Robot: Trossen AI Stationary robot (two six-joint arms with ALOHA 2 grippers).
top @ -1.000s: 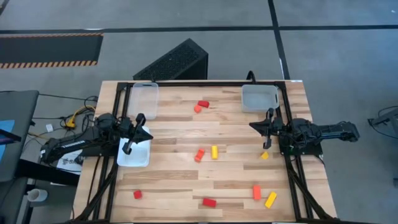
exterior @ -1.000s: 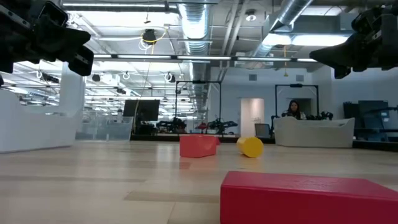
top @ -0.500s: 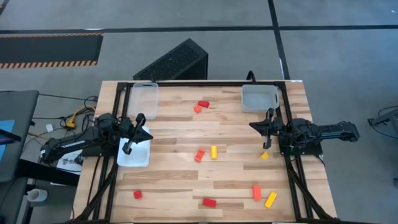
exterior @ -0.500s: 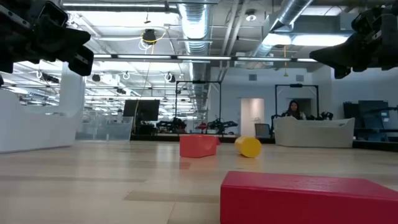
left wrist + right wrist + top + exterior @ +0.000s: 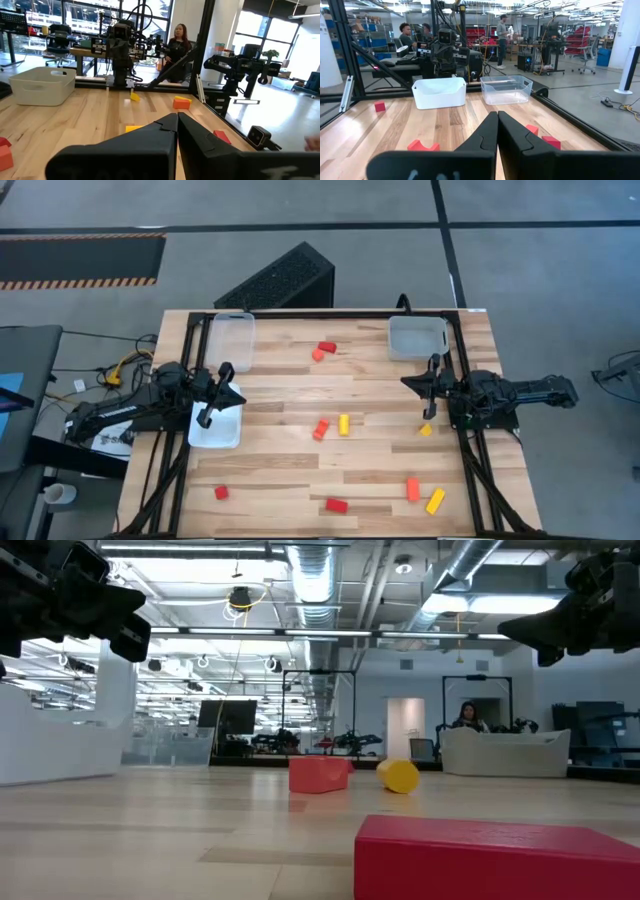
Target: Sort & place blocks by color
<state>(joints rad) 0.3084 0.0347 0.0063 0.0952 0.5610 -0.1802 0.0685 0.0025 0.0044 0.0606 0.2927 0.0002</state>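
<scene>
My left gripper (image 5: 212,394) hangs over the white tray (image 5: 215,430) at the table's left edge, its fingers (image 5: 170,131) pressed together on nothing. My right gripper (image 5: 431,388) waits at the right side, fingers together too, just beside a small yellow block (image 5: 425,430). Mid-table, an orange block (image 5: 321,428) and a yellow cylinder (image 5: 344,424) lie side by side; the red blocks (image 5: 335,504) lie scattered.

The table (image 5: 280,395) lies between my left claw (image 5: 205,418) and right claw (image 5: 428,412), both pinched closed. Mid-lane, an orange block (image 5: 321,429) and yellow block (image 5: 344,424) stand in the way. A white tray (image 5: 216,435) sits under my left claw.
</scene>
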